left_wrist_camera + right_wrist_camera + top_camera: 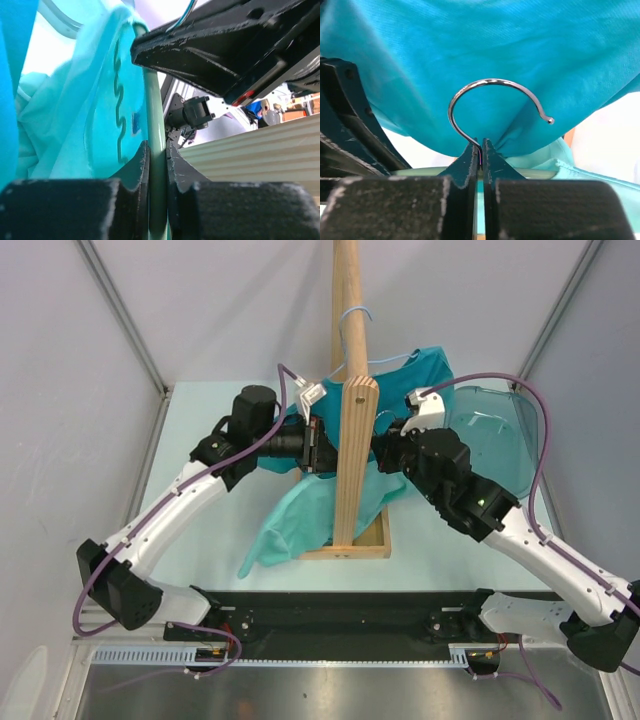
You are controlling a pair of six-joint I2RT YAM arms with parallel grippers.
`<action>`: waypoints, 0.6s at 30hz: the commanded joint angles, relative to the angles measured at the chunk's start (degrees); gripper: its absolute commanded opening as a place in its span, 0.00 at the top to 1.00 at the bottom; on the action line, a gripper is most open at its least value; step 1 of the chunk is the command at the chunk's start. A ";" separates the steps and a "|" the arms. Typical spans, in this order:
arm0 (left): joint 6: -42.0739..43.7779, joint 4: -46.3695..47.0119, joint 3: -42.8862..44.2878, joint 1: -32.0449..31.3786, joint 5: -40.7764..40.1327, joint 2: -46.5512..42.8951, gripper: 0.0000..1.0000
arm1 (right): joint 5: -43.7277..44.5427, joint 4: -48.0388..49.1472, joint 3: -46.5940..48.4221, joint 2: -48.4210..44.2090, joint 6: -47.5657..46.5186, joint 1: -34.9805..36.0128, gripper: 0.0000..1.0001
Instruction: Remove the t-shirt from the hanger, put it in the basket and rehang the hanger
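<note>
T-shirt (300,525) cloth is hanging low around the wooden stand (350,470) in the middle of the table (425,540). Most of it is spilling down and to the left of the post, and the rest is bunching behind it, still on the hanger (152,100).

On the left, the left gripper (157,150) is pinching the pale green bar of the hanger. Its jaws are drawn in close, with only the bar between them, and a fold of teal fabric is pressing against the left finger. I cannot tell whether any cloth is caught in the grip.

Just right of the post, the right gripper (481,150) is holding the stem of the metal hook (492,80). Its jaws are nearly touching, with only the thin wire between them, and the cloth is sagging behind the hook. Further right, a clear plastic bin (505,440) is sitting at the table's edge.

The shirt looks light, soft and limp, so it will likely be stretching and dragging rather than sliding off cleanly, and it may snag at the hanger's shoulder ends. A shoulder seam or the collar edge beside the bar looks like the best place to take hold. One gripper would be steadying the stiff hanger while the other peels one shoulder off at a time.
</note>
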 commanded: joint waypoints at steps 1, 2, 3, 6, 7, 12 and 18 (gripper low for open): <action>-0.52 3.15 -0.44 -0.52 0.44 -4.77 0.76 | 9.94 4.83 -0.74 -1.92 3.90 -0.05 1.00; -0.26 2.97 -0.89 -0.52 -0.53 -5.30 0.61 | 10.83 4.65 -1.01 -2.62 4.34 -0.05 1.00; 0.44 2.71 -1.67 -0.52 -3.06 -6.61 0.56 | 11.71 3.96 -1.01 -2.80 4.78 -0.05 1.00; 3.50 0.61 -2.91 -0.52 -7.46 -8.90 0.38 | 13.64 2.02 -0.83 -3.68 5.31 -0.14 1.00; 4.48 -0.97 -3.09 -0.52 -11.31 -10.65 0.35 | 13.82 1.84 -0.92 -3.94 5.23 -0.14 1.00; 8.96 -3.27 -7.46 -0.52 -20.30 -17.43 0.26 | 15.41 -0.88 -1.71 -6.22 6.63 -0.66 1.00; 11.08 -4.68 -15.90 -0.52 -30.58 -27.01 0.25 | 14.79 -2.38 -2.07 -8.16 8.12 -2.77 1.00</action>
